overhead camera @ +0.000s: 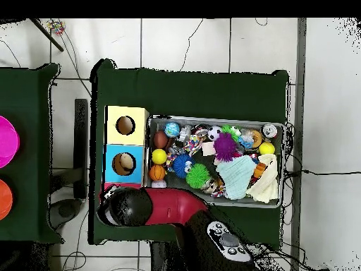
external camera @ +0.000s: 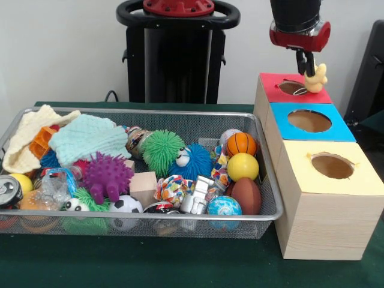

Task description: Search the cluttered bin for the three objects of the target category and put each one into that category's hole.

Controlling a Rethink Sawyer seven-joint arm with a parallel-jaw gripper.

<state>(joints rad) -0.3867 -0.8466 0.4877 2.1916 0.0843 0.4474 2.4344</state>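
Gripper [external camera: 308, 67] hangs directly over the red box [external camera: 271, 90], clenched on a small pale-yellow soft toy [external camera: 317, 78], possibly a rubber duck or similar; exact type unclear. Toy dangles at the right edge of the red box's hole [external camera: 291, 87], partly over the red top, so it looks not quite lined up for a drop. Judged step: delivery of one target object, release pending.

Red box sits at the far end of a row of three along the bin's side; blue box [external camera: 342, 129] in the middle, yellow box [external camera: 360, 180] at the near end. All on the green surface [external camera: 138, 264].

Wire mesh bin [external camera: 144, 221] is crowded: purple spiky ball [external camera: 107, 176], green fuzzy ball [external camera: 162, 151], mini basketball [external camera: 241, 144], yellow ball [external camera: 243, 166], knitted cloths [external camera: 84, 139] at the far corner. Overhead, the arm [overhead camera: 166, 207] covers the red box.

Which remaining items match the category cannot be judged here.
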